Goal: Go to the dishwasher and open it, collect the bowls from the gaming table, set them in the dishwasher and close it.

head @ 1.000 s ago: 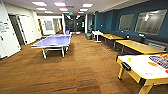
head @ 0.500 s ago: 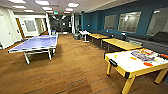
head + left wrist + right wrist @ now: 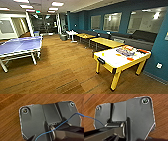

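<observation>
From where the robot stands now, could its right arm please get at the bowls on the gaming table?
Probably not: the bowls lie on the gaming table, which stands well ahead across open wood floor, and the right wrist view looks down at floor.

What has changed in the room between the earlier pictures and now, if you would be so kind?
Only the camera moved: the robot has turned and driven on, so the gaming table at the right now shows smaller and farther off, and the blue table-tennis table sits further left. Nothing was taken hold of or let go. The tables themselves, the things on the white top and the wooden floor stayed as they were.
</observation>
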Available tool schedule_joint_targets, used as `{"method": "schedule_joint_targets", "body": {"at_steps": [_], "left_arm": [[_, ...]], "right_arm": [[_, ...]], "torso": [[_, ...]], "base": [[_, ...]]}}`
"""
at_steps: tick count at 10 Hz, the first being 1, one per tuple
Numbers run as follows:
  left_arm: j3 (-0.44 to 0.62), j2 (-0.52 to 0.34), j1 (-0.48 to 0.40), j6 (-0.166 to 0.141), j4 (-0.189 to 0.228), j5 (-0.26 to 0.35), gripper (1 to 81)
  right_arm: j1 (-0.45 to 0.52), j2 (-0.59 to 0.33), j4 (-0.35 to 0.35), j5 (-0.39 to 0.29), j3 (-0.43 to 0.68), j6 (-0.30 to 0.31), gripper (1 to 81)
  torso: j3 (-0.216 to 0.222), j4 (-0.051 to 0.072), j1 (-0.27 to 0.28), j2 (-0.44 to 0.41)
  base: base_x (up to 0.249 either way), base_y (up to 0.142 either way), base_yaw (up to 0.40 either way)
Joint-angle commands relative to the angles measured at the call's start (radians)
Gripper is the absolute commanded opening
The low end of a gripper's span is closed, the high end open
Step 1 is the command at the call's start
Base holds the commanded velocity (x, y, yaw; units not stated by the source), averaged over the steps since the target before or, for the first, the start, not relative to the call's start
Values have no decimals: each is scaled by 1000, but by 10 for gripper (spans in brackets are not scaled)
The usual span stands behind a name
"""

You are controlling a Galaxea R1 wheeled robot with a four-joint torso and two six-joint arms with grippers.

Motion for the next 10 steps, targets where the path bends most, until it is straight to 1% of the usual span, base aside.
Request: {"method": "schedule_joint_targets", "body": {"at_steps": [1, 10], "left_arm": [[-2, 1, -48, 9, 7, 50, 811], [-2, 3, -48, 9, 5, 50, 811]], "right_arm": [[52, 0, 6, -56, -3, -4, 811], [53, 0, 6, -56, -3, -2, 811]], "torso": [[0, 0, 0, 0], [0, 0, 0, 0]], "base": [[0, 0, -380], [0, 0, -379]]}}
